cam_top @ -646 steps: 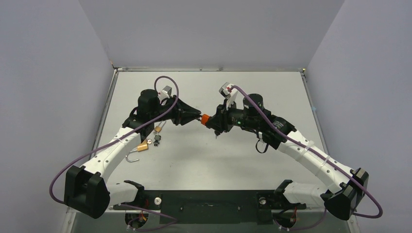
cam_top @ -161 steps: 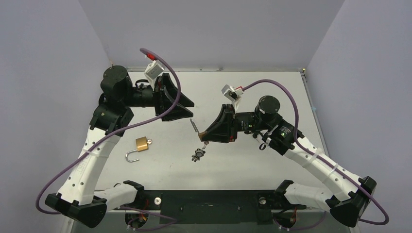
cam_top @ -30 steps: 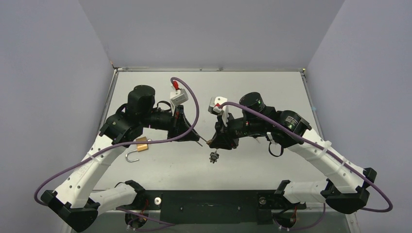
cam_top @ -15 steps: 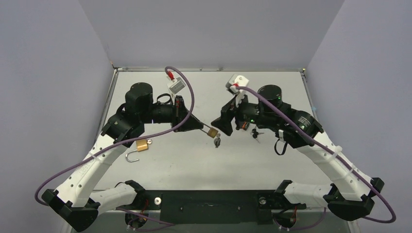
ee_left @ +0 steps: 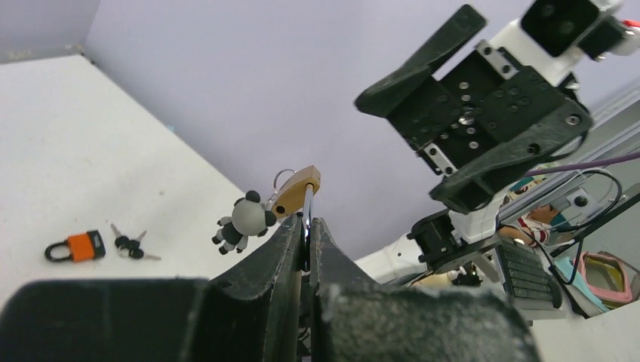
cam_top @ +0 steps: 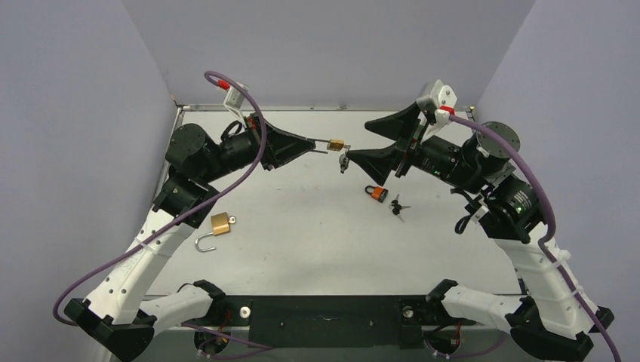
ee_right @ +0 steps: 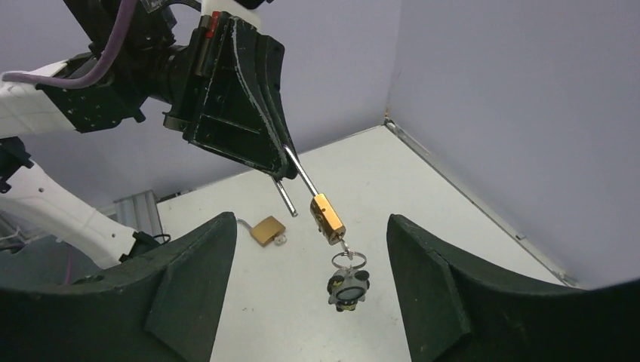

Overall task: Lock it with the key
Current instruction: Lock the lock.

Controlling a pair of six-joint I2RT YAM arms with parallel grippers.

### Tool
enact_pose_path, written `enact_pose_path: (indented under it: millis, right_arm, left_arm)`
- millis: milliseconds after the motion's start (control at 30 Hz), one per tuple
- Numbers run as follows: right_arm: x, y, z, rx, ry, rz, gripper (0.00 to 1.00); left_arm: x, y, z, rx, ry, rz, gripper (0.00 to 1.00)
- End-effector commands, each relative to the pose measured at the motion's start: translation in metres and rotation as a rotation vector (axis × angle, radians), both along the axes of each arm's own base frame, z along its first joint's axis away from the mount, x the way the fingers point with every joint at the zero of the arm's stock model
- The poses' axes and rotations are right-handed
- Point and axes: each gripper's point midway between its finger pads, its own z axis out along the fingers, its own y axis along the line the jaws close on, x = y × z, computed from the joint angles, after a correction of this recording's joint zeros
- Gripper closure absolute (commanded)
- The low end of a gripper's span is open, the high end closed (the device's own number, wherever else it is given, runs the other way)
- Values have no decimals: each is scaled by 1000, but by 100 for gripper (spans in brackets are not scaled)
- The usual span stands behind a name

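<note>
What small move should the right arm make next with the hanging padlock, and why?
Probably ease the open right gripper forward to close on the body of the brass padlock. The left gripper pinches only its shackle, whose free leg is out, and the key ring hangs below the body.

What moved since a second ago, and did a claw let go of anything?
The right gripper opened, let go and backed away. The left gripper, shut on the small brass padlock, lifted it higher and toward the back wall, with the panda keychain dangling below. The open padlock on the table stayed put. So did the orange padlock, at least over the last half second.
</note>
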Motion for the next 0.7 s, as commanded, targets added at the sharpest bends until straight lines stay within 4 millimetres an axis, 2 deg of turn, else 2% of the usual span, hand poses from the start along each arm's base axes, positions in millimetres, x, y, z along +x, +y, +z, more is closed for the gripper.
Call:
enact_pose_path:
  millis: [0,33,67,100,133,167,233,500,667]
  right_arm:
    - [4,13,28,73,-30,188,31]
    - [-6,17,31,110,27,285,31]
    - [3,15,45,180,-1,304,31]
    - [-4,15,49,222,42,361,31]
    - [0,11,62,272,-33,374,29]
    - [-5,10,66,308,11,412,29]
    - [-6,9,78,356,-36,457,28]
    - [-16,15,88,437,-7,589,30]
    - [-8,20,78,409,3,548,34]
  left_arm:
    - [-20,20,85,-216,-177,35,100]
    - [-20,21,87,-221,-180,41,100]
    - [-21,23,91,-226,-186,45,100]
    - [-19,23,91,-224,-182,54,100]
    - [-20,24,93,-226,-185,56,100]
    - [-20,25,93,-227,-183,60,100]
    - [-20,25,95,-230,-172,65,100]
    - [-20,30,103,-239,-169,92,100]
    - [-21,33,108,-250,-175,101,100]
